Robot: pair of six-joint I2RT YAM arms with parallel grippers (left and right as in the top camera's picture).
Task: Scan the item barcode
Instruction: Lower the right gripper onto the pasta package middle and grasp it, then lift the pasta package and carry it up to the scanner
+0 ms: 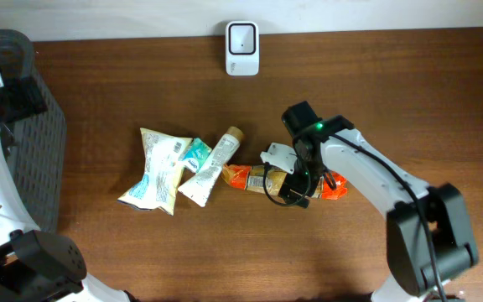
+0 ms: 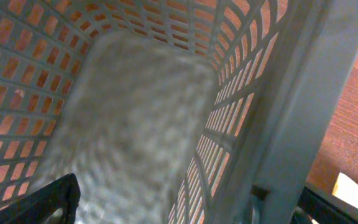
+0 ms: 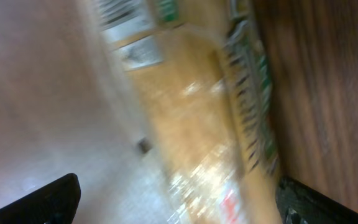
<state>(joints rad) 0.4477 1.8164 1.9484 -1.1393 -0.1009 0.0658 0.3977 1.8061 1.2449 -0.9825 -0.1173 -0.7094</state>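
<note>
Here, the right gripper hangs low over an orange-and-yellow snack packet, its jaws spread wide with nothing clamped between them. The blurred right wrist view shows the wrapper close beneath, with bare wood between its edge and one finger. The packet lies flat on the wooden counter, right of centre, its left end just beside a white tube with a tan cap. Left of the tube sit a small teal sachet and a pale yellow crinkled bag, the three bunched in a loose row. A white barcode scanner stands at the counter's far edge, well apart from the packet. At far left, the left gripper, likewise released, hovers above the inside of a grey mesh basket.
</note>
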